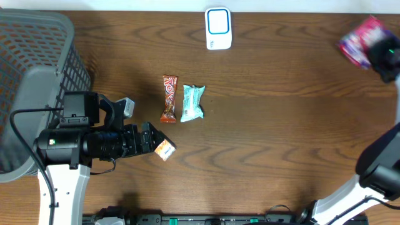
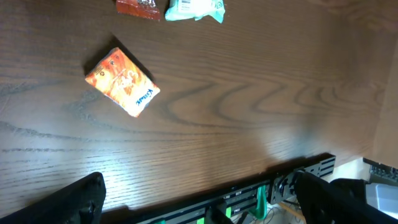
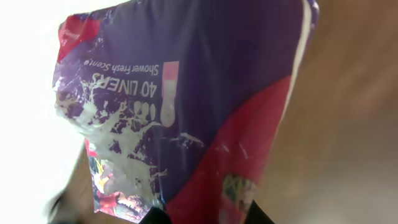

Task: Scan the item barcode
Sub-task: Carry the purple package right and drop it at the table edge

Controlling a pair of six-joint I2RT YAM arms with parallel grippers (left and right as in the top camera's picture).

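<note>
Presently gripping the purple liner packet (image 1: pixel 359 39) with the right jaws, clenched on its edge, up at the far right corner of the desk (image 1: pixel 281 125) and well apart from the white scanner (image 1: pixel 218 28). Holding the left jaws released and wide, above the small orange box (image 2: pixel 122 82), not touching it. Looks like the carry-to-scanner step, with the scan itself not yet done. Next, probably need to bring the packet leftward before the scanner and turn it until the barcode faces the window. Cannot find the barcode in the right wrist view, only printed text, so may need some rotation first
</note>
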